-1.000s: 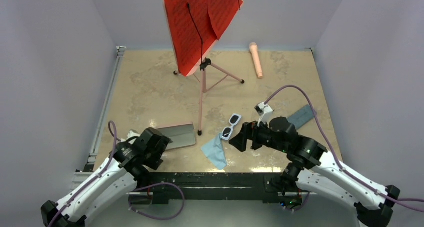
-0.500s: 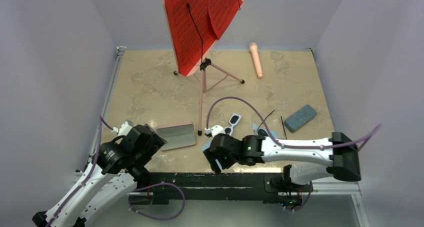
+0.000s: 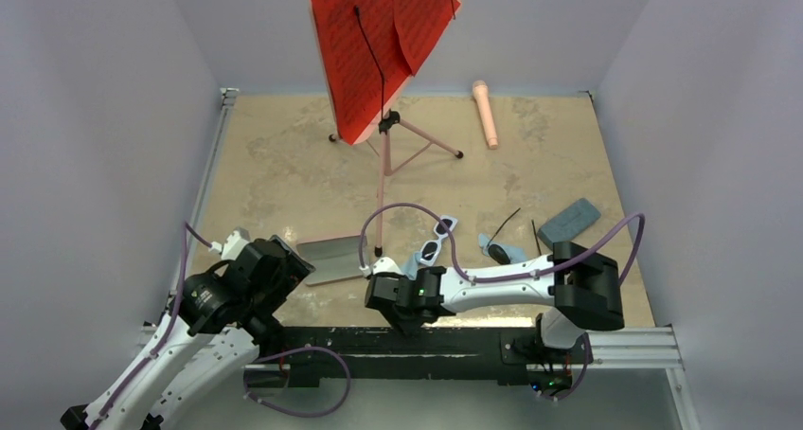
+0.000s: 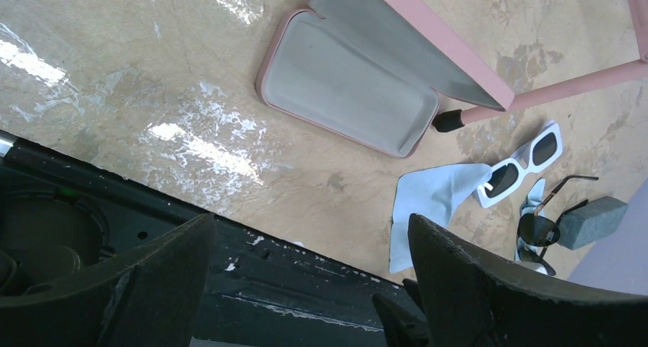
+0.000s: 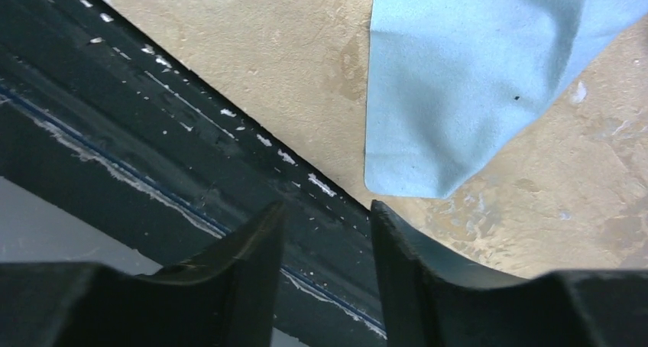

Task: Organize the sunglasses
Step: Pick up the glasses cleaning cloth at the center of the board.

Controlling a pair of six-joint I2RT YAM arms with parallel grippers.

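The white-framed sunglasses (image 3: 436, 241) (image 4: 523, 167) lie on the table right of the stand's foot. The black sunglasses (image 3: 497, 250) (image 4: 544, 226) lie further right, next to the grey-blue case (image 3: 571, 220) (image 4: 594, 221). A pink case (image 3: 331, 258) (image 4: 359, 95) lies open and empty. My left gripper (image 3: 289, 269) (image 4: 311, 221) hangs wide open above the table's near edge, holding nothing. My right gripper (image 3: 390, 307) (image 5: 328, 205) is stretched leftward over the black front rail, at the near corner of a light blue cloth (image 5: 474, 79) (image 4: 432, 202). Its jaws are partly closed with nothing between them.
A red music stand on a pink tripod (image 3: 383, 165) rises mid-table, one foot beside the pink case. A pink cylindrical object (image 3: 486, 113) lies at the back right. The black rail (image 3: 417, 340) runs along the near edge. Walls close in three sides.
My right arm swung left from beside the white sunglasses to the front edge over the cloth, and its jaws narrowed. The black sunglasses came into view. The left arm shifted slightly.
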